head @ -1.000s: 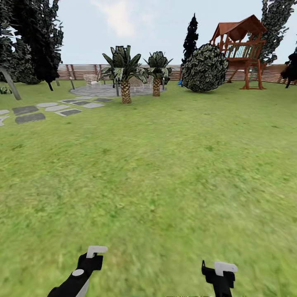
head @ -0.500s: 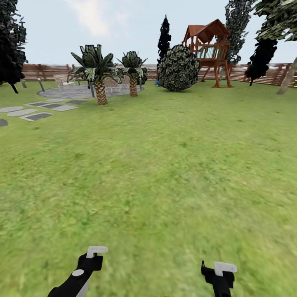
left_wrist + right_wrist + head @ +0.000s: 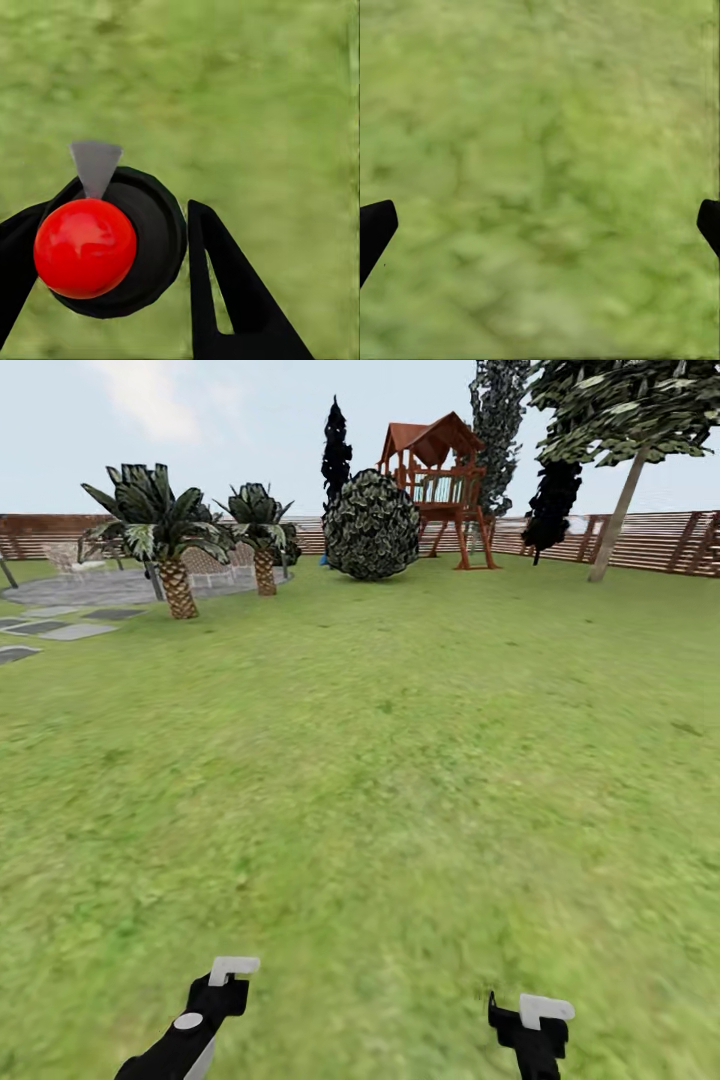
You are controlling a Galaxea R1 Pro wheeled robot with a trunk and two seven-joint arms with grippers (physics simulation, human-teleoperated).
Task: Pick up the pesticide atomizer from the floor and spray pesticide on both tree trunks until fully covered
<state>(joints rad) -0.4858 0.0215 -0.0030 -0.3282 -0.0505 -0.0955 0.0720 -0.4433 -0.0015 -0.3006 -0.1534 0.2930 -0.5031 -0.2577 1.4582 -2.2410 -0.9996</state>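
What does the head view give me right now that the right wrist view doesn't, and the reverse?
Head view alone: two short palms, a round bush, a wooden play tower, the slat fence, a pale leaning tree trunk and the left pincer. Right wrist view alone: a close look between the right pincer's widely parted black fingertips. Shared: the grass lawn, with no atomizer visible in either.

Open green lawn [image 3: 400,760] runs back to a brown slat fence [image 3: 660,540]. Along its far edge stand two short palms [image 3: 165,540], a round bush [image 3: 372,525], a red-roofed wooden play tower [image 3: 435,485] and, at the far right, a leaning pale-trunked tree [image 3: 615,510]. Grey stepping stones [image 3: 60,628] lie at the left edge. At the near edge the left gripper [image 3: 225,980] and right gripper [image 3: 535,1020] hang low over the grass.
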